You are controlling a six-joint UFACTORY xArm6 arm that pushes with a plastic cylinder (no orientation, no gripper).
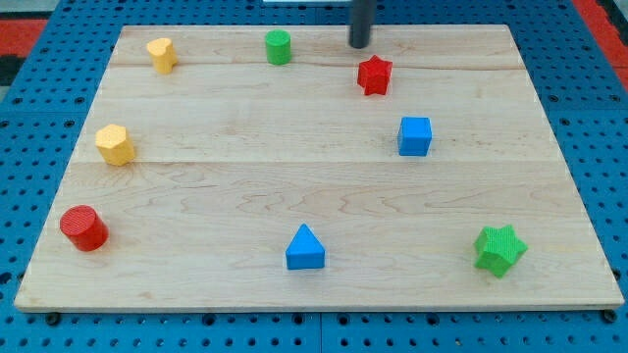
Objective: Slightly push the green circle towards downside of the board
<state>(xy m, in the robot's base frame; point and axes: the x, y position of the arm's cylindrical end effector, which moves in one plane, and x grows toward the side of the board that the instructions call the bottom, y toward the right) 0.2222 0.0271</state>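
Observation:
The green circle [279,46] stands near the board's top edge, left of centre. My tip [360,44] touches the board near the top edge, well to the right of the green circle and just above-left of the red star [374,75]. The tip is apart from both blocks.
The wooden board [314,216] also holds a yellow block [162,54] at the top left, a yellow hexagon [115,145] at the left, a red cylinder [83,227] at the bottom left, a blue triangle [305,248], a blue cube [414,135] and a green star [499,249].

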